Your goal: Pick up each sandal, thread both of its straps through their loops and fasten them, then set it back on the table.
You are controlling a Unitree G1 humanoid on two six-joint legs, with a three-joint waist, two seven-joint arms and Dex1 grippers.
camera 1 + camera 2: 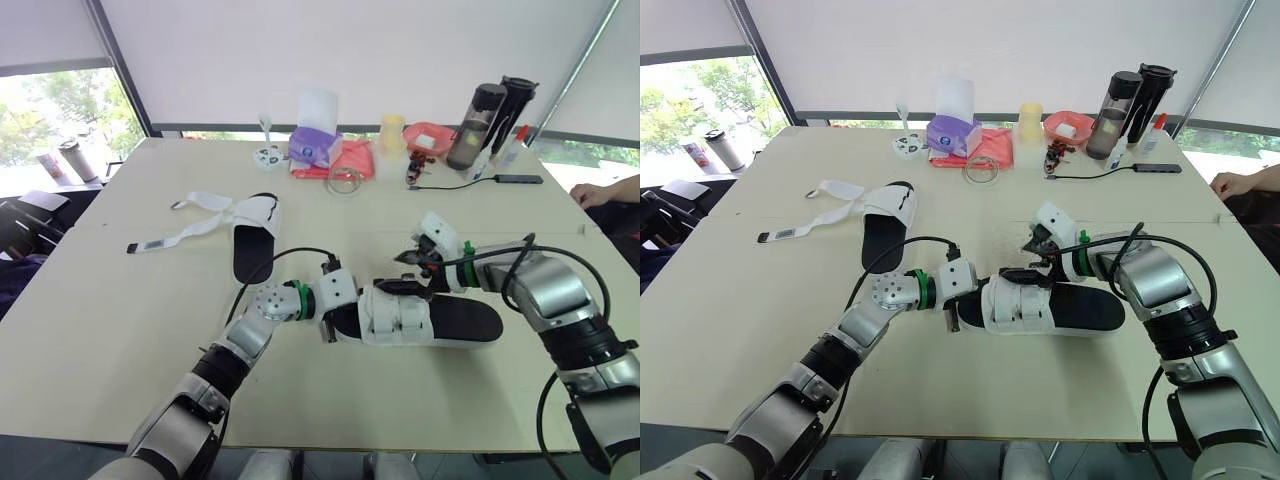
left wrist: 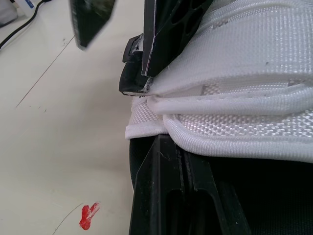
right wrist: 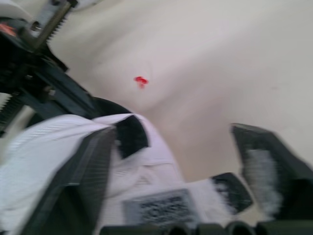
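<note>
We see our left gripper (image 1: 345, 318) clamped on the near sandal (image 1: 465, 322) at mid-table, right gripper (image 1: 408, 272) spread wide over its strap (image 1: 395, 315), second sandal (image 1: 255, 240) unfastened behind, bottles (image 1: 490, 125) and tissue box (image 1: 315, 145) along the far edge, beige table (image 1: 100, 330), white blinds (image 1: 400, 50) beyond.

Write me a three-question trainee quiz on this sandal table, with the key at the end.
1. True or false: the far sandal has both its straps fastened.
2. What is the left gripper clamped on? A. the near sandal; B. the black cable; C. a bottle.
3. Fill in: the gripper with its fingers apart at the near sandal's strap is the ____ gripper.
Key: 1. False, the straps lie spread open on the table. 2. A. 3. The right gripper.
</note>
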